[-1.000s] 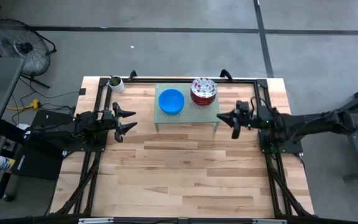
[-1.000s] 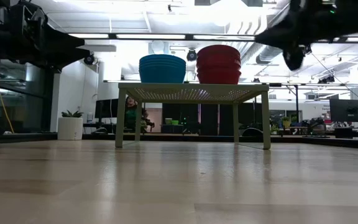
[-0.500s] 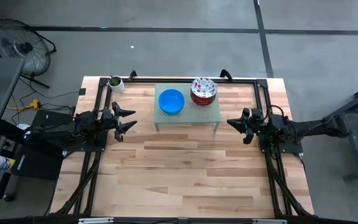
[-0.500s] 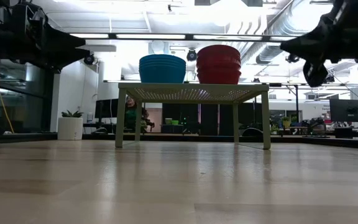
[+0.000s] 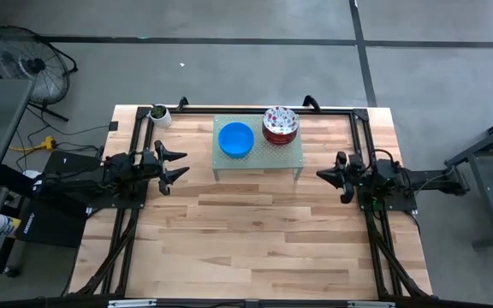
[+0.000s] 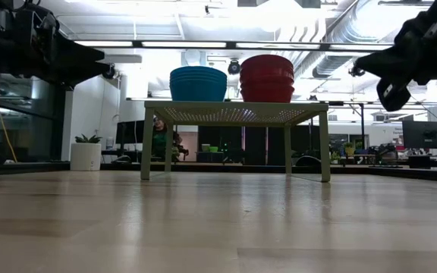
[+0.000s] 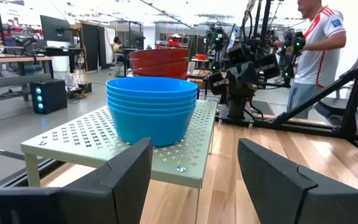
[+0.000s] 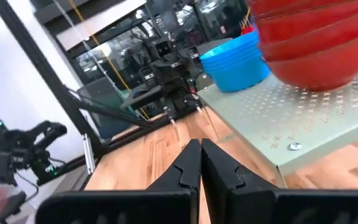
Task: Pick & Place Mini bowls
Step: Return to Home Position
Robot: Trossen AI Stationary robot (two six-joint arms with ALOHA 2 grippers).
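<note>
Blue bowls (image 5: 235, 139) and red bowls (image 5: 281, 124), each stacked, on the green shelf (image 5: 291, 156), far centre. Left gripper (image 5: 181, 163), left of the shelf, fingers spread; right gripper (image 5: 322, 174), right of it, fingers pressed together. Only the high view shows the red stack's speckled white interior.

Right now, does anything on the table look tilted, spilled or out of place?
Nothing stands out. The blue bowls and the red bowls sit in two straight stacks on the shelf. The left gripper and right gripper hang clear of it.
</note>
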